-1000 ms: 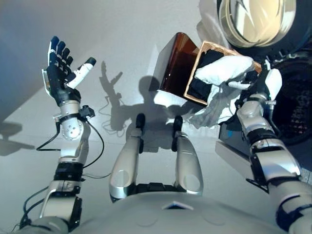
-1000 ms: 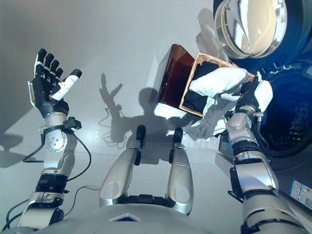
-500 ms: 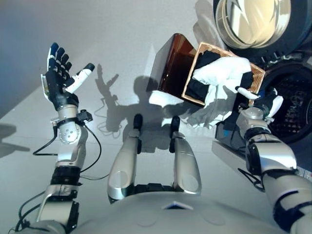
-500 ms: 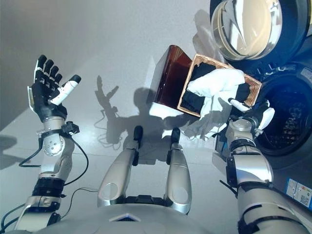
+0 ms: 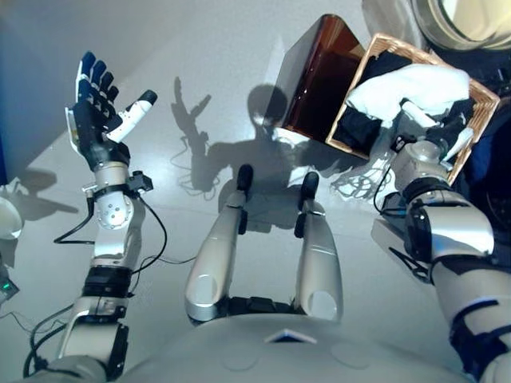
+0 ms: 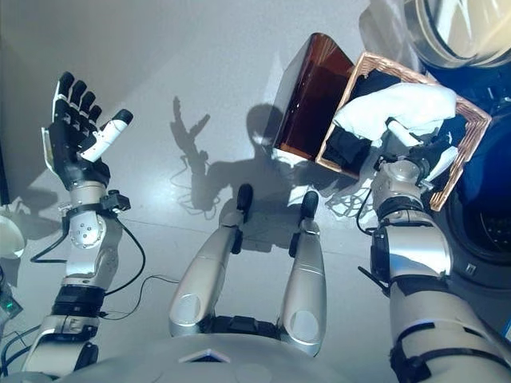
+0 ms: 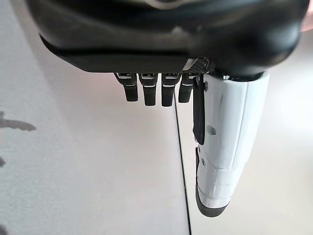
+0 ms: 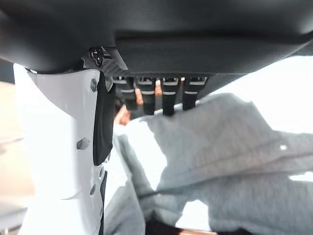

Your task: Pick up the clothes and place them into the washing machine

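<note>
The head views are showing the whole scene: one wicker basket (image 6: 457, 152) standing upright in the upper right of the frame, one white garment (image 6: 403, 105) spilling over dark clothes (image 6: 345, 148) inside it, and one washing machine (image 6: 447, 32) with its round door at the top right corner. The right eye view is also catching the machine's dark drum opening (image 6: 487, 239) at the right edge, which the left eye view is barely showing.

The right hand (image 5: 441, 137) is reaching into the basket mouth, against the white garment. Its own wrist view is showing what the head views cannot: straight fingers (image 8: 168, 98) pointing at the pale cloth with the white-covered thumb alongside, spread rather than clamped, nothing pinched between them.

The left hand (image 6: 72, 136) is standing raised in the upper left of the frame, palm inward, fingers apart and carrying nothing. Its wrist view is showing only those fingers and thumb over the bare floor (image 7: 88, 171), with one thin dark seam (image 7: 182, 171) running through it.

The floor is lying smooth, pale grey and glossy, with sharp shadows thrown across it.
</note>
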You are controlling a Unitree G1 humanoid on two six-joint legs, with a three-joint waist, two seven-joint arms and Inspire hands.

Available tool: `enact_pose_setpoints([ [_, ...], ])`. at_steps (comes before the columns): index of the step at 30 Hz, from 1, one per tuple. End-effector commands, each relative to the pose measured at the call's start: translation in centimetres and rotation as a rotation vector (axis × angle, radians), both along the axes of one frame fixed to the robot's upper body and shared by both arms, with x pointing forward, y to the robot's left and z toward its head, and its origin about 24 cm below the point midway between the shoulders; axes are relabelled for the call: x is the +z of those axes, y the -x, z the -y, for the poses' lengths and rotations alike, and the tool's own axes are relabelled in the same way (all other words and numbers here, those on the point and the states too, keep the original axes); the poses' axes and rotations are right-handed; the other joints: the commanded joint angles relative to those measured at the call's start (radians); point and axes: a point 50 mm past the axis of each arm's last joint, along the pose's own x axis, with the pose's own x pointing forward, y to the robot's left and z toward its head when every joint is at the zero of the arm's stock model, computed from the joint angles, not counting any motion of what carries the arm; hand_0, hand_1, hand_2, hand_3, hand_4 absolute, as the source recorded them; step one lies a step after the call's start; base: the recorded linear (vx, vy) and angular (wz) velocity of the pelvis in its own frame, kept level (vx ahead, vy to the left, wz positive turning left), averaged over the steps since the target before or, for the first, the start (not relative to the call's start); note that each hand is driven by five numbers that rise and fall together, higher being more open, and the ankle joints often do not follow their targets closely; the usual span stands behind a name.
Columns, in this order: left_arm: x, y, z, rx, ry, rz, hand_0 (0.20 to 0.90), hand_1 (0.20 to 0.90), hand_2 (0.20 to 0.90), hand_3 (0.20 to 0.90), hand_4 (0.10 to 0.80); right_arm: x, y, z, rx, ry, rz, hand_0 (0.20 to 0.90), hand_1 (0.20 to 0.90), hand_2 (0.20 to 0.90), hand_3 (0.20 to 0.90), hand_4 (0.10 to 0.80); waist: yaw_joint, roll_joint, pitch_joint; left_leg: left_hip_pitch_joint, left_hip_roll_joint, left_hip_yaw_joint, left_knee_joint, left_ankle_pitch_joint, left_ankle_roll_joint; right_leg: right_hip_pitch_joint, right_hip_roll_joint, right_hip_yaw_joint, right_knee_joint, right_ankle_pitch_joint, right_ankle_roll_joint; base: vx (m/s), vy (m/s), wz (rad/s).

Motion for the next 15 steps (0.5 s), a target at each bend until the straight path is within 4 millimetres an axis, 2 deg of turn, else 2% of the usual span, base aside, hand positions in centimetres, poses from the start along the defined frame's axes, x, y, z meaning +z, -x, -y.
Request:
enact_pose_setpoints([
  [1,4.9,1.0,-0.7,0.033,-0.047,0.262,0.9,0.9,0.9,0.9,0.8,3.2,0.3,2.7,-0.092,0.128,0.059,0.9,0.9,0.9,0.9,0.8,-0.002,0.022,-0.03,-0.035,-0.019,-0.005,0.097,-0.101,-0.059,-0.011,0.009,0.001,0.028,-0.036,-0.027,0.004,0.017,0.06],
  [7,5.5,1.0,-0.5,0.039,-0.059,0.289,0.9,0.9,0.9,0.9,0.8,5.0,0.2,3.5,-0.117,0.19,0.026,0.9,0.9,0.9,0.9,0.8,0.006,0.04,-0.022,-0.105,-0.033,-0.007,0.155,-0.115,-0.059,-0.085,0.007,0.001,0.099,-0.054,-0.032,-0.007,0.015,0.12],
  [11,5.4,0.8,-0.5,0.043,-0.05,0.284,0.9,0.9,0.9,0.9,0.8,5.3,0.3,3.9,-0.125,0.209,0.0,0.9,0.9,0.9,0.9,0.8,0.006,0.047,-0.026,-0.143,-0.037,-0.008,0.179,-0.118,-0.06,-0.125,0.005,0.0,0.13,-0.06,-0.035,-0.034,0.0,0.04],
  [12,5.8,0.8,-0.8,0.057,-0.055,0.297,0.9,0.9,0.9,0.9,0.8,7.9,-0.1,4.5,-0.129,0.277,0.021,0.9,0.9,0.9,0.9,0.8,0.01,0.05,-0.034,-0.159,-0.037,-0.009,0.179,-0.115,-0.06,-0.147,0.006,0.002,0.144,-0.063,-0.037,-0.011,0.0,0.03],
  [15,5.8,0.8,-0.9,0.063,-0.056,0.298,0.9,0.9,0.9,0.9,0.8,8.2,-0.6,3.9,-0.111,0.288,0.026,0.9,0.9,0.9,0.9,0.8,0.01,0.055,-0.036,-0.176,-0.04,-0.01,0.19,-0.114,-0.059,-0.163,0.006,0.003,0.157,-0.065,-0.038,-0.017,-0.003,0.05],
])
